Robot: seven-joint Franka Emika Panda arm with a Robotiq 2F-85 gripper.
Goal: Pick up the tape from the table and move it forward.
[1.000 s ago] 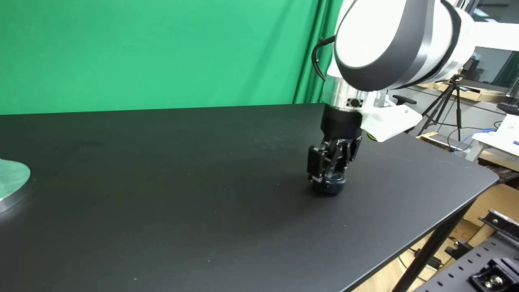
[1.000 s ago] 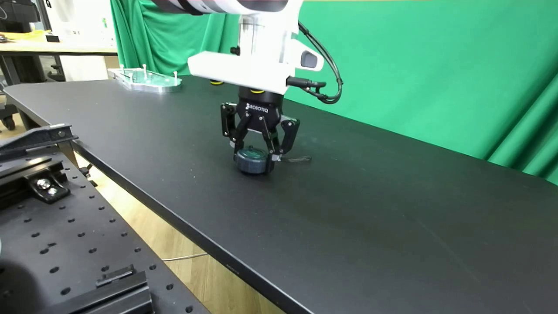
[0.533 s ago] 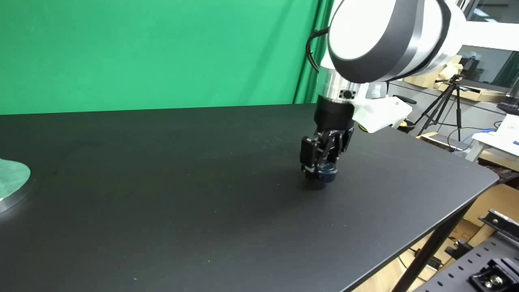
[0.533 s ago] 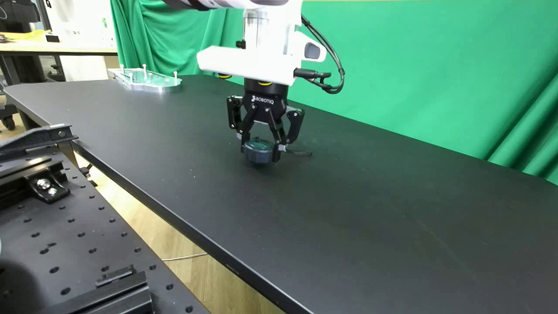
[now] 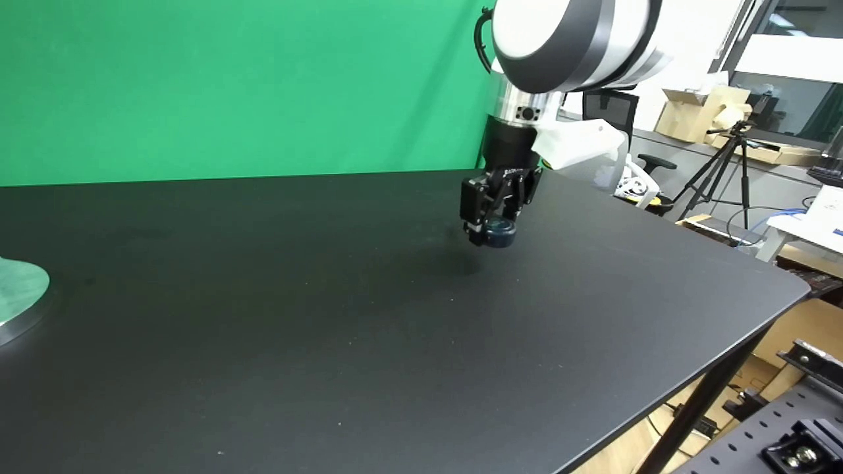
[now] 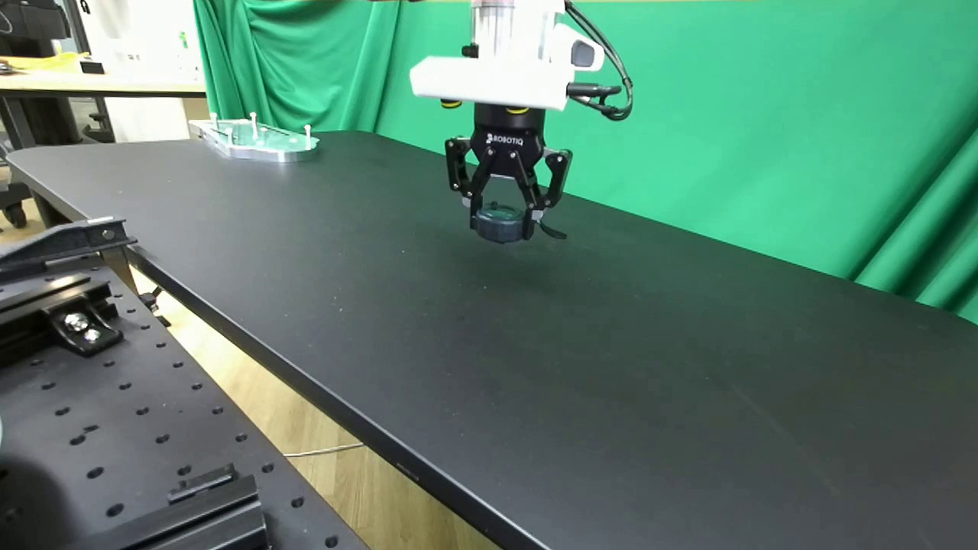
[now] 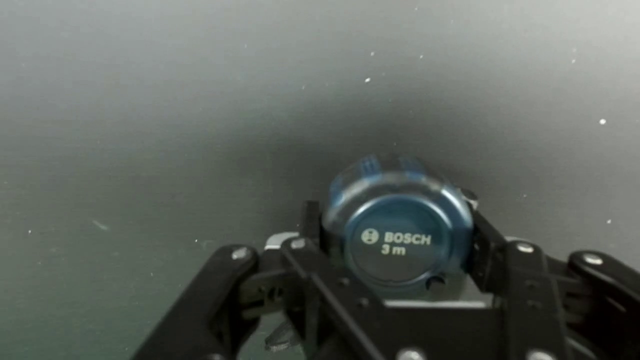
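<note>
The tape (image 7: 397,235) is a round dark blue tape measure marked "BOSCH 3 m", lying flat between the two fingers in the wrist view. My gripper (image 6: 502,220) is shut on its sides and holds it a little above the black table (image 6: 611,367). The tape also shows between the fingers in both exterior views (image 5: 500,232) (image 6: 497,226). Its short dark strap (image 6: 553,231) sticks out past one finger and partly shows in the wrist view (image 7: 282,337). In an exterior view the gripper (image 5: 489,230) hides part of the tape.
A pale greenish round disc (image 5: 20,289) stands at the table's side. A clear greenish plate with pale posts (image 6: 256,141) lies at the far end. A perforated dark plate with rails (image 6: 153,412) lies beyond the near edge. A green curtain (image 5: 250,92) hangs behind the table.
The gripper has lifted the tape from at or near the tabletop and carried it farther back toward the curtain. It stays shut on the tape throughout.
</note>
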